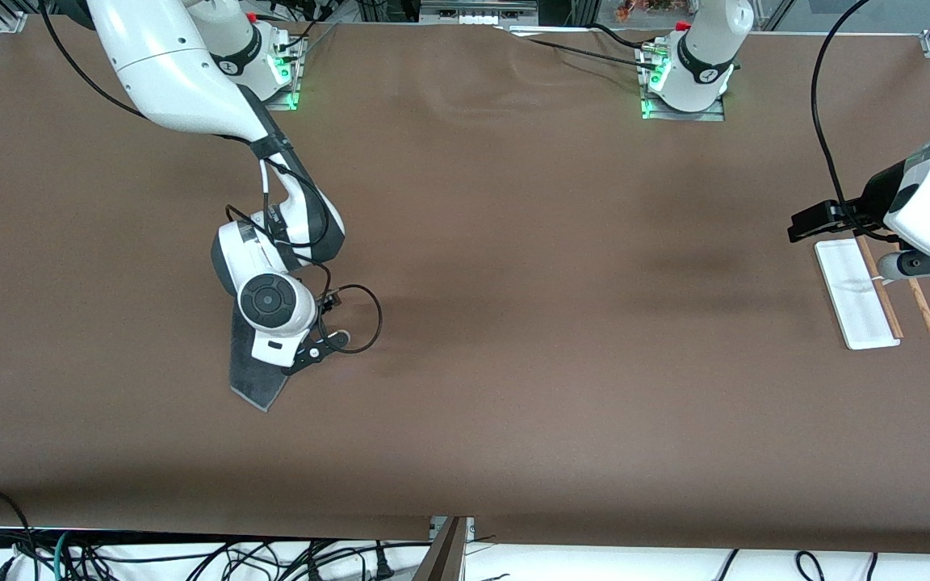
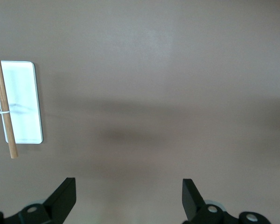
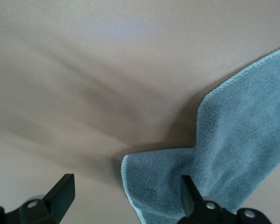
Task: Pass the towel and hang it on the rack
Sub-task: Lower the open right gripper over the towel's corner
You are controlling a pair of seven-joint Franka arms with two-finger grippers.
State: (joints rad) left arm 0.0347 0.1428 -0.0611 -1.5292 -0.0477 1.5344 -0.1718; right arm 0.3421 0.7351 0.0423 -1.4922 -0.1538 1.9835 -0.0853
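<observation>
Towel [image 3: 238, 154] is sitting under our right gripper [image 3: 126, 198], fingers [image 3: 60, 191] spread wide and gripping nothing. One finger is over the cloth's edge, the other over bare tabletop. In the right wrist view the cloth is lying folded or bunched, w/ the lighter stitched border showing along its edges; colour is reading grey-blue there, dark grey in the front view. No pink patch is showing from here.

In the front view the towel [image 1: 253, 367] is lying flat on the brown table [image 1: 513, 323] toward the right arm's end, partly hidden by the right arm's wrist, one corner poking out nearer the front cam. Can't tell if the fingers are touching the cloth yet.

We're holding the left gripper [image 2: 128, 198] wide open too, nothing in it, fingers [image 2: 63, 196] over bare table just beside the rack [image 2: 21, 102]. Left arm is waiting there.

Rack [image 1: 856, 294] is standing at the left arm's end of the table, well apart from the towel: white flat base w/ two thin wooden rods [image 1: 881, 290] running along it, parallel. Left wrist's housing is overlapping the rods' upper ends in the front view. Nothing is hanging on the rods.
</observation>
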